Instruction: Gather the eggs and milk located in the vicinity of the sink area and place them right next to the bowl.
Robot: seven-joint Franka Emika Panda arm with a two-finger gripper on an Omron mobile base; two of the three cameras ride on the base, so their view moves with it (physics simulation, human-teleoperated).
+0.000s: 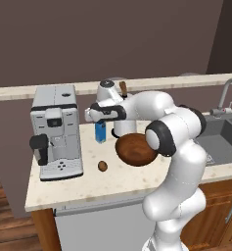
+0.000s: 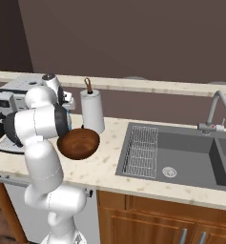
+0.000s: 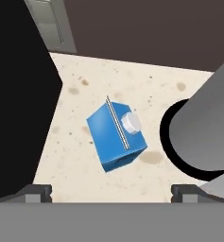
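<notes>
**Hovering over the milk, fingers spread**

From the left base camera, I see my gripper poised directly above the milk, which stands upright on the counter between the coffee machine and the white paper-towel roll. The bowl sits just to the right of the carton, partly behind my elbow. One dark brown egg lies on the counter in front of the milk, near the bowl's left edge. The sink is well off to the right.

From the right base camera, my own arm covers the milk. The bowl rests beside the paper-towel roll, and the sink with its curved faucet lies to the right, a wire rack lying inside its left part.

Looking down along my hand, the blue carton sits below me, its white cap facing up. My fingertips stand wide apart at either side, released, touching nothing.
</notes>
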